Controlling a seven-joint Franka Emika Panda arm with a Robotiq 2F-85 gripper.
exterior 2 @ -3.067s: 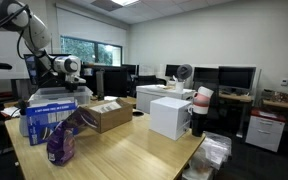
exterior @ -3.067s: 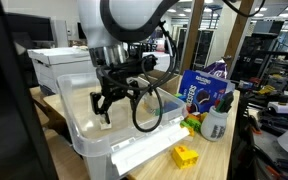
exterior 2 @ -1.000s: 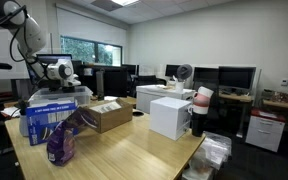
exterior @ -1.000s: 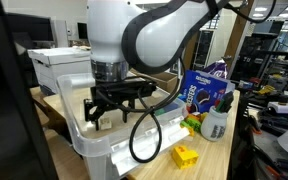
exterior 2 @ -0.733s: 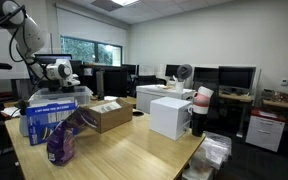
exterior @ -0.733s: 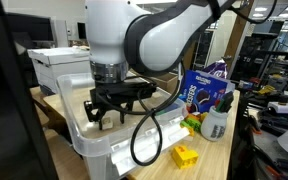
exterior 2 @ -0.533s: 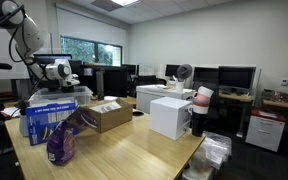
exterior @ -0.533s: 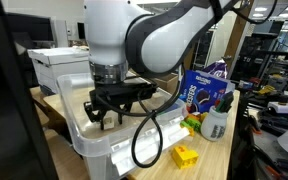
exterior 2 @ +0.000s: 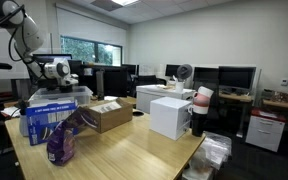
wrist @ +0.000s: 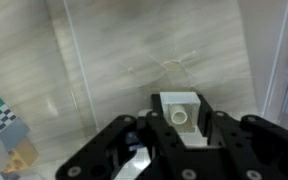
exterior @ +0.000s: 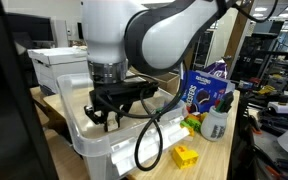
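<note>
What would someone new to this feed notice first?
The big white arm fills an exterior view, with its gripper down inside the clear bin. In the wrist view a white block sits right between the fingers. A yellow block lies on the table just outside the bin.

Even overhead light, seemingly soft focus
</note>
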